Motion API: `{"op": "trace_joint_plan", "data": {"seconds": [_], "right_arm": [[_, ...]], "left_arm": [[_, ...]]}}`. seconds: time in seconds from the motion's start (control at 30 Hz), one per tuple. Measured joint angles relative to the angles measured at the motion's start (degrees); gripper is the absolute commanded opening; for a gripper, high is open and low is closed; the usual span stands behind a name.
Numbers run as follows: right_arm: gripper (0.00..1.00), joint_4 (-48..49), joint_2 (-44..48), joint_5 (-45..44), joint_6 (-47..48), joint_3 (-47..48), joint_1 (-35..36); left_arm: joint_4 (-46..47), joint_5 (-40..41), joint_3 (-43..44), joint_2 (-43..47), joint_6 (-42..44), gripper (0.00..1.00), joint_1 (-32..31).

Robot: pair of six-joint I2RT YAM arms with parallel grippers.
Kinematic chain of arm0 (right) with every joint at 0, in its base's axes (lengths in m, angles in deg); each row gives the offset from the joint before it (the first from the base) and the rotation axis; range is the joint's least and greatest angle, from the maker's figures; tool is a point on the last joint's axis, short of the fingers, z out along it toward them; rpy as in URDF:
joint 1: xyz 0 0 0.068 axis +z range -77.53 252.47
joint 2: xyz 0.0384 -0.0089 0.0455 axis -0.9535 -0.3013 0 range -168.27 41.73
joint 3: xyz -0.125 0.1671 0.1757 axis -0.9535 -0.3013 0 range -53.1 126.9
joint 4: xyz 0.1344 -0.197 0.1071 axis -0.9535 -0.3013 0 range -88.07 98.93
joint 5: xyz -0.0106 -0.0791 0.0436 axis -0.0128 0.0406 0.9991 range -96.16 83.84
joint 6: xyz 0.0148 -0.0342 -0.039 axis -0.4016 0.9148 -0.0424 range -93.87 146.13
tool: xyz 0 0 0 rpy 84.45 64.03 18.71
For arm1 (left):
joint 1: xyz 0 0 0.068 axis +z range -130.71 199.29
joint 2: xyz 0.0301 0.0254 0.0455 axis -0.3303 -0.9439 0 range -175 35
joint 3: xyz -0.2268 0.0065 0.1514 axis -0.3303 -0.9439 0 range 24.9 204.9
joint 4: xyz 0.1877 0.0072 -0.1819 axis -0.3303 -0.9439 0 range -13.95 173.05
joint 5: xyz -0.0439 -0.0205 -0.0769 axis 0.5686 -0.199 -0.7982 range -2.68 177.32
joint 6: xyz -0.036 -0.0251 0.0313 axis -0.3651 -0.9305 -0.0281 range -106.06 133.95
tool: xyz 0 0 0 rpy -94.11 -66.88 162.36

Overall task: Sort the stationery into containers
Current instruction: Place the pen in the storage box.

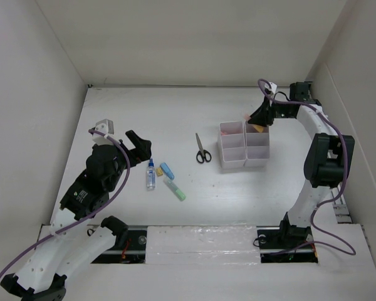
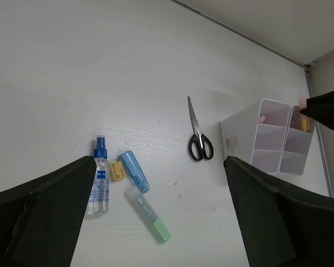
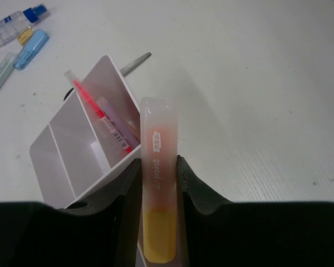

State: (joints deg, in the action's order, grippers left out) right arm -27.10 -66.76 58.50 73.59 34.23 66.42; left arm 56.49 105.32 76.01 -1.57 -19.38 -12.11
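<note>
The sort is partly done. Pink pens (image 3: 92,103) stand in the far compartment of the left box (image 1: 232,164). The right jaws are clamped on the orange marker (image 3: 158,128), holding it at the far end of the right box (image 1: 258,162). I cannot tell whether its tip is already inside a compartment, though the jaws do not hide it. By my reckoning that marker is about to be dropped in.

The rest lies on the surface (image 1: 194,113). The scissors (image 1: 202,149) are just left of the boxes. Nearer the left arm is a cluster of the bottle (image 1: 150,175), the blue marker (image 1: 167,170) and the green marker (image 1: 175,188), lying close together. A small yellow item (image 2: 117,171) sits between the bottle and the blue marker. The left jaws hang spread wide and empty near that cluster, touching nothing. So at least four pieces are not yet sorted, and the other compartments that show look empty
</note>
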Motion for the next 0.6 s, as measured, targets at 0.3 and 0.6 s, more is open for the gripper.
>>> {"op": "trace_joint_plan", "data": {"seconds": [0.3,0.6], "right_arm": [[0.31,0.9,0.8,0.4,0.1,-1.4,-0.4],[0.34,1.6,1.1,0.7,0.2,-2.1,-0.7]], "left_arm": [[0.2,0.0,0.0,0.0,0.3,1.00,0.0],[0.2,-0.3,0.0,0.1,0.4,1.00,0.0]]}}
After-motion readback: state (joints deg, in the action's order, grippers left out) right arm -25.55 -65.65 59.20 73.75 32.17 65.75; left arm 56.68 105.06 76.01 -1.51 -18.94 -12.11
